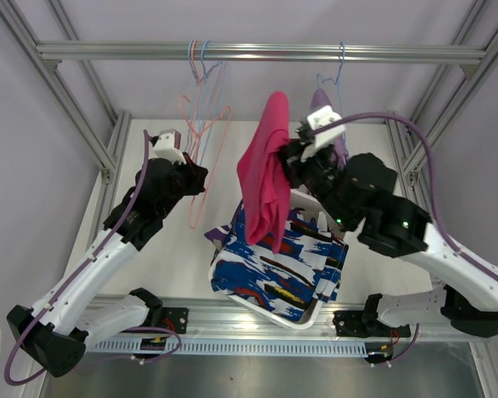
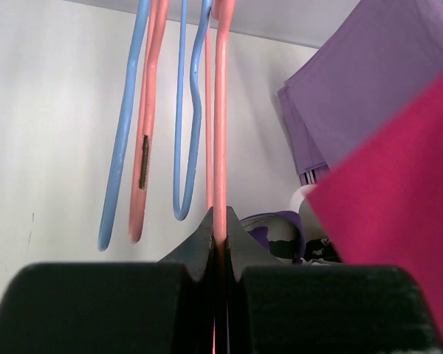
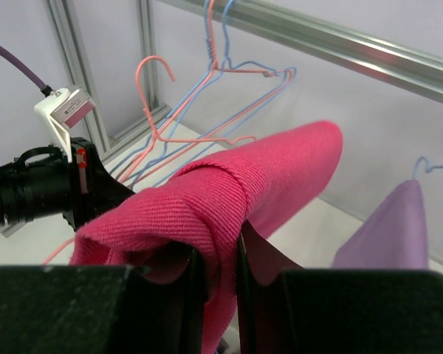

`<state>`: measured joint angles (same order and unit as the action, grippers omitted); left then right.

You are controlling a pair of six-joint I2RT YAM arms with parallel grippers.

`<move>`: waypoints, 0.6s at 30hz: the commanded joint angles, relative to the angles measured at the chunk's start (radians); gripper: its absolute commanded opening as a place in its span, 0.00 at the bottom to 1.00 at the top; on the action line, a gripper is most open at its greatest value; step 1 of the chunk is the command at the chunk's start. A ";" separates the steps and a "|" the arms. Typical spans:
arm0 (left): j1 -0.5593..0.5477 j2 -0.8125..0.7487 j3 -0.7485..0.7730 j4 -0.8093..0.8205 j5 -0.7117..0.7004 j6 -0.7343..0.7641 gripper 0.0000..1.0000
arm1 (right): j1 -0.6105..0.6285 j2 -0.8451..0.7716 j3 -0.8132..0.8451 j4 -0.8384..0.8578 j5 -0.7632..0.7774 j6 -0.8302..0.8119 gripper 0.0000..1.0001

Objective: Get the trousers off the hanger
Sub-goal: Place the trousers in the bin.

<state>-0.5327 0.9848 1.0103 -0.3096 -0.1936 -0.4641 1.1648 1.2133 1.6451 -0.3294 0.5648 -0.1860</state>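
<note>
Currently the right end effector pinches the bright pink trousers, which hang above the basket. The left end effector is clamped shut on a pink hanger. Lower fully before releasing.

The left arm and right arm look alike, with smooth white shells on the long links and bulky matte black housings at the joints. A thin purple cable lies along each, and a small green light glows on the right arm's black housing. The left pincer and right pincer have blocky black fingers, and a white bracket carries a black wrist camera.
</note>
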 commanded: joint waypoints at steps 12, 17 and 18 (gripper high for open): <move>-0.003 0.006 0.050 0.023 -0.040 0.038 0.00 | 0.027 -0.372 -0.054 -0.167 0.093 -0.007 0.00; -0.004 0.020 0.054 0.017 -0.038 0.039 0.01 | 0.027 -0.463 -0.061 -0.264 0.107 0.019 0.00; -0.004 0.020 0.054 0.017 -0.038 0.039 0.01 | 0.029 -0.471 -0.061 -0.273 0.107 0.022 0.00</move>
<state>-0.5327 1.0027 1.0149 -0.3111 -0.2077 -0.4431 1.1873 0.7776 1.5620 -0.6506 0.6582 -0.1806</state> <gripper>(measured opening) 0.023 0.202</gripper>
